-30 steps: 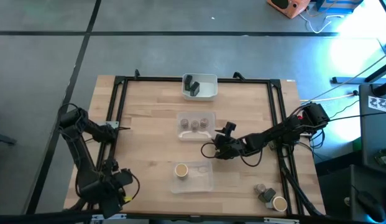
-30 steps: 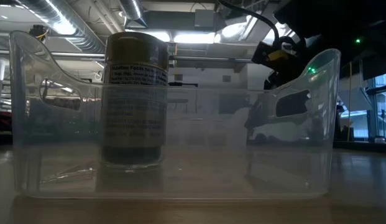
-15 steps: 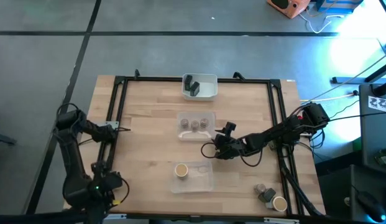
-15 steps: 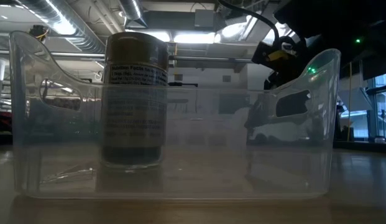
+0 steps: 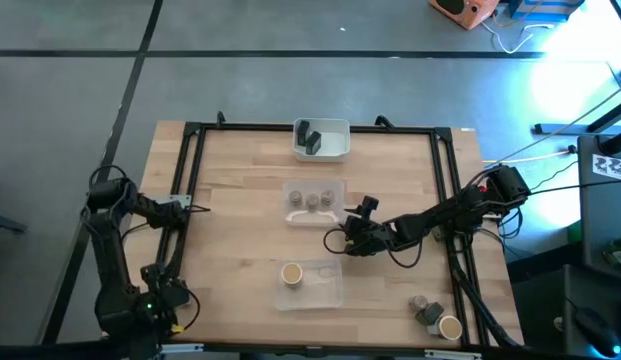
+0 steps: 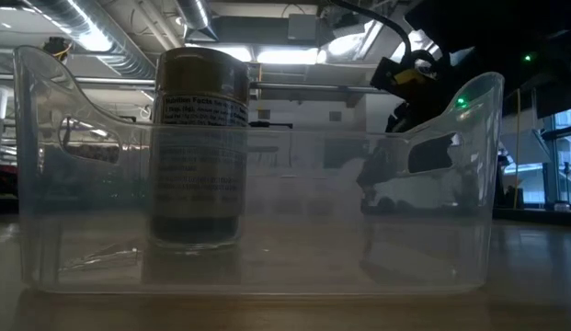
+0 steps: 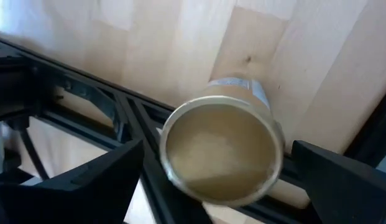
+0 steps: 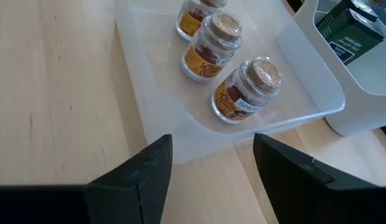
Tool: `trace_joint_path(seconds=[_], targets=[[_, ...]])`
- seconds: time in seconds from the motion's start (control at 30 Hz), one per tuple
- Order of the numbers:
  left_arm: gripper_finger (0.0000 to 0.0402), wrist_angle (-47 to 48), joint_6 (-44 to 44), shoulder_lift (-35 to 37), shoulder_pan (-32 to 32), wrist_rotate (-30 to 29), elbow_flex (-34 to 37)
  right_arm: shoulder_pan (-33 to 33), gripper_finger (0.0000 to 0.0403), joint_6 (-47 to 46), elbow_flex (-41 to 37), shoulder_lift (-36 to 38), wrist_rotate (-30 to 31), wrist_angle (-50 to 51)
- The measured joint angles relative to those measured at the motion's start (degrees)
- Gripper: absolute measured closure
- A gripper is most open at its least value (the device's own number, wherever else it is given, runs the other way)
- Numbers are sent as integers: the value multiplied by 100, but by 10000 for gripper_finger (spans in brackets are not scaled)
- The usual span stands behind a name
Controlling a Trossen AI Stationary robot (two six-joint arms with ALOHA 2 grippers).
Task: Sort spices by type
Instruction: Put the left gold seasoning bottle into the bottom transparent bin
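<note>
From above I see my left gripper [image 5: 155, 305] down at the near left corner of the table [image 5: 240, 200], over the black frame rail [image 5: 180, 200]. Its wrist camera shows a tan-topped jar [image 7: 222, 149] sitting between the two dark fingers [image 7: 81, 186], lid toward the lens, but that hand is wide open and not pinching the jar.

My right gripper [image 5: 352, 238] reaches in from the right to the middle of the table, just beside the right end of the clear middle tray [image 5: 315, 203]. In its wrist view the fingers [image 8: 133, 180] stand spread apart with nothing between them, and ahead of them the three small cork-topped jars [image 8: 208, 46] stand upright in a row inside that tray. The nearest of those jars is close in front of the fingertips but not touching.

Beyond that tray the white bin [image 5: 323, 140] at the far edge holds the dark blocky containers [image 5: 308, 137]; one shows as a green box in the right wrist view [image 8: 349, 37].

The near clear tray [image 5: 325, 285] holds one tan-topped jar [image 5: 292, 273] at its left end; the low view shows it upright [image 6: 199, 152] behind the tray wall.

At the near right corner three more spices [image 5: 435, 318] sit clustered on the bare wood, well apart from either gripper.
</note>
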State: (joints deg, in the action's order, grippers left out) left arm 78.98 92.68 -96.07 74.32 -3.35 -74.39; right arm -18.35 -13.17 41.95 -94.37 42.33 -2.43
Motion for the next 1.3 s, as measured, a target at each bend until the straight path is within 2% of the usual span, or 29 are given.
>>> trace_joint_path(seconds=[0.3,0.63,1.0,1.3], targets=[[22,-788,-168,0,-11,153,509,2,178,15,0,0,2,-9],[137,-836,-487,9,-66,326,533,0,178,46,0,0,2,-9],[140,-547,-610,40,-692,406,337,2,178,119,0,0,2,-7],[139,286,-1728,183,-1816,-144,-530,1,178,138,0,0,1,-9]])
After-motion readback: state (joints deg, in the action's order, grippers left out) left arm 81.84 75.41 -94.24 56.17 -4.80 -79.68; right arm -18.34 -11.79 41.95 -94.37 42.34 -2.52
